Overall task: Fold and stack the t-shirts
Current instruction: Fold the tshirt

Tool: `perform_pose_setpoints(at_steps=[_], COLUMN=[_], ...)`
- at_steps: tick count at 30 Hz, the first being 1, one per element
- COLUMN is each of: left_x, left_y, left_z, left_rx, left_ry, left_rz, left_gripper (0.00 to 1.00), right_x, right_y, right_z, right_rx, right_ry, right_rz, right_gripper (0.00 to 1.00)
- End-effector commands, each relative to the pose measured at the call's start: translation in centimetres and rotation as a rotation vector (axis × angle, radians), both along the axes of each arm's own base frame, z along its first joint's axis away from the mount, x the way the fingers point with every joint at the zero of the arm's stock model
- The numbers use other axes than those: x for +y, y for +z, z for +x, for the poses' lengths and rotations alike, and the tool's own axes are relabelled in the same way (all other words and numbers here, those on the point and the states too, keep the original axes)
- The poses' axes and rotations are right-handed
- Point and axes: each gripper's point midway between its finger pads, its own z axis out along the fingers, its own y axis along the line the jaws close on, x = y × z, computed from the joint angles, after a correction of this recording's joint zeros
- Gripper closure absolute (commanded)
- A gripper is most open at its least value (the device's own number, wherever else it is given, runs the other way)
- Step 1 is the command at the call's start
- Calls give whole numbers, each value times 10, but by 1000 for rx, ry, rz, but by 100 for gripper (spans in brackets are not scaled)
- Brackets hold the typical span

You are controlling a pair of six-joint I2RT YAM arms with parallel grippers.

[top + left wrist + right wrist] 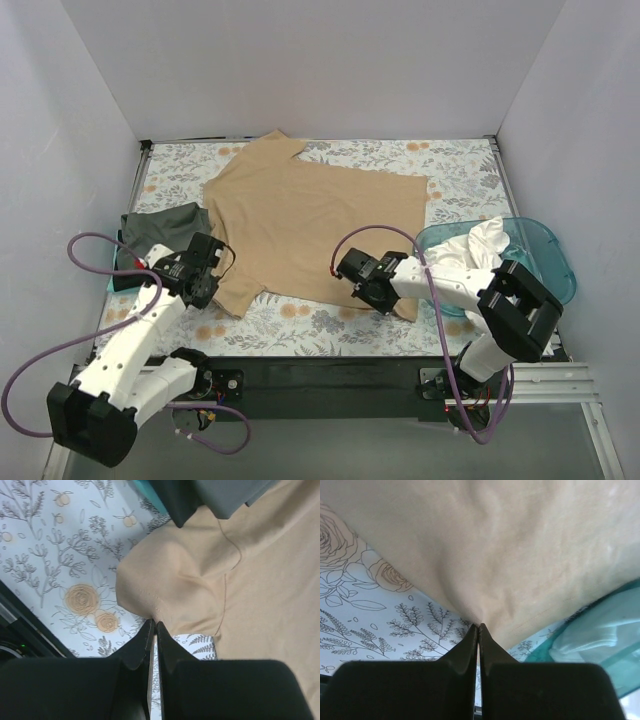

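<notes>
T-shirt [310, 225] of soft tan cloth puckers where pinched.

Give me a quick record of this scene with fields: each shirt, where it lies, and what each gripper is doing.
tan t-shirt: spread on the floral table covering
left gripper: shut, pinching the tan t-shirt's near left edge
right gripper: shut, pinching its near right edge
dark grey-green t-shirt: lying at the left, beside the tan one
white t-shirts: bunched in the teal tub at the right
</notes>
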Motion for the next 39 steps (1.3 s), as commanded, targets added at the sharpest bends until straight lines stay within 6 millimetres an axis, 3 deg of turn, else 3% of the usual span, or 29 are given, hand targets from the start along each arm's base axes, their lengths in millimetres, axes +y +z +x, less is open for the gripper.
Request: perform_pose_setpoints(at_steps=[1,9,14,16,21,26,30,37,39], left_x=[-17,-26,-34,-35,-32,-36,-39,-40,-41], left_y=[20,47,48,59,64,54,62,55,45], left_z=[42,95,131,147,182,215,241,270,279], left_rx=[-147,-239,-229,-260,-270,-249,-288,-284,-267], left_ry=[146,111,100,103,93,65,47,16,1], left_rz=[-123,-96,-62,-57,-11,-4,1,21,32], left_gripper=[100,100,100,100,100,100,100,100,100], right_x=[1,2,-1,-7,-6,-10,-14,-20,-23], right_y=[25,48,60,62,65,69,73,71,70], right_z=[24,65,92,102,125,149,166,192,198], right_rx=[-81,-131,-153,-155,-152,-161,-174,-176,-176], right_ry=[-4,-19,-32,-58,-67,-76,-85,-81,-81], right_rz=[3,22,35,35,51,49,47,28,23], right_gripper=[99,99,99,99,99,99,99,99,99])
